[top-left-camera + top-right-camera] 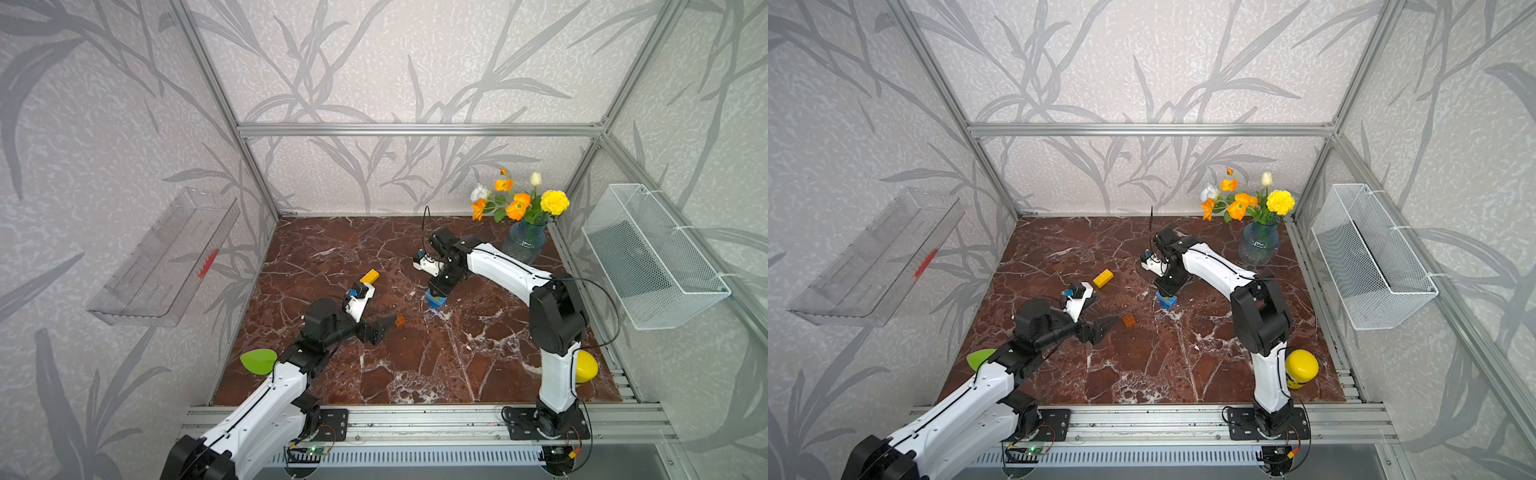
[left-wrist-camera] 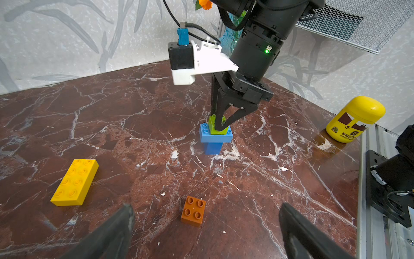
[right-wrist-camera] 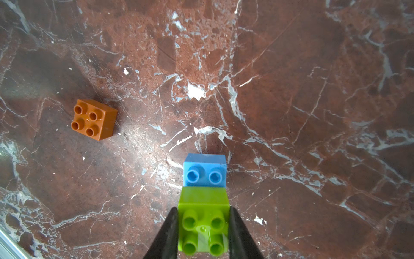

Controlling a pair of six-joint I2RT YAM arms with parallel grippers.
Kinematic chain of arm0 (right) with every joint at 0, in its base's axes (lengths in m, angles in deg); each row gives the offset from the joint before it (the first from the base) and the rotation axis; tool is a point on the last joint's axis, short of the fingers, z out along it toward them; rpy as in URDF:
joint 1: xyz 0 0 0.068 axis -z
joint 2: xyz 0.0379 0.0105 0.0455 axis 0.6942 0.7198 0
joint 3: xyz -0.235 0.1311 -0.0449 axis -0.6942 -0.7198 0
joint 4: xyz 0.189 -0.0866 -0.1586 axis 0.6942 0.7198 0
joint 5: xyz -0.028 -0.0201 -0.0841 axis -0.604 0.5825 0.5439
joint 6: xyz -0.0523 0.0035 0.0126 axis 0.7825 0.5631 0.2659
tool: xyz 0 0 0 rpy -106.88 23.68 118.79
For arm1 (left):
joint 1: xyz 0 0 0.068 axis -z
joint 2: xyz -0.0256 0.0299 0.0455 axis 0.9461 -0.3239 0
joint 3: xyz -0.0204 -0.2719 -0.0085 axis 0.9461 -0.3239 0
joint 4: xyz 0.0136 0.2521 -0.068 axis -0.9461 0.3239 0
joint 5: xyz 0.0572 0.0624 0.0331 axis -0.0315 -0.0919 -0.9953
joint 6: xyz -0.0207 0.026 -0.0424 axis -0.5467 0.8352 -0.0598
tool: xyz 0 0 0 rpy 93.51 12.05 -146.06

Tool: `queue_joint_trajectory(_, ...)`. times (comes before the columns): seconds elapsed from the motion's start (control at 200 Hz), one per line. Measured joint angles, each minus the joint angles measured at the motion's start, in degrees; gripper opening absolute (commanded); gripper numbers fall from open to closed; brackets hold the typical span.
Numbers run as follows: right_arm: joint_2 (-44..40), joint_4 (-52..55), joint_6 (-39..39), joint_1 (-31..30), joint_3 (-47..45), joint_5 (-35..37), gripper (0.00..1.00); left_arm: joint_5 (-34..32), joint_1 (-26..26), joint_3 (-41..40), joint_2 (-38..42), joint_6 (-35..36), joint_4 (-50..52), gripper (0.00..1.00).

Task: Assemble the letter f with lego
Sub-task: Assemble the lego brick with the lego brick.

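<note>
Two blue bricks (image 2: pixel 215 136) sit stacked on the table (image 2: pixel 112 112); the right gripper (image 3: pixel 203 212) clasps the green brick (image 3: pixel 203 197) on top. Press straight down, squarely. Left gripper (image 2: pixel 207 208), jaws spread, hovers near the orange brick (image 2: pixel 193 210).

Illumination is bright, even and diffuse from overhead in both top views; shadows on the marble tabletop (image 1: pixel 415 365) are soft and short. The polished surface returns a pale sheen beside the orange brick (image 3: pixel 94 120) in the right wrist view. Wide-angle distortion bows the tabletop's far edge in the left wrist view, where the fingers (image 2: pixel 107 235) of the left gripper (image 2: pixel 206 209) are out of focus.
</note>
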Motion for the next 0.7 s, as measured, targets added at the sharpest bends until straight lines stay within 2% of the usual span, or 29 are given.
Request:
queue_joint_trajectory(0.27,0.00,-1.31,-0.63,-2.10,-0.85,4.63,0.25,-0.20,0.00,0.00,0.00,0.00,0.00,0.99)
queue_joint_trajectory(0.7,-1.79,-4.35,-2.67,-2.23,-4.00,5.03,0.24,-0.24,0.00,0.00,0.02,0.00,0.00,0.99)
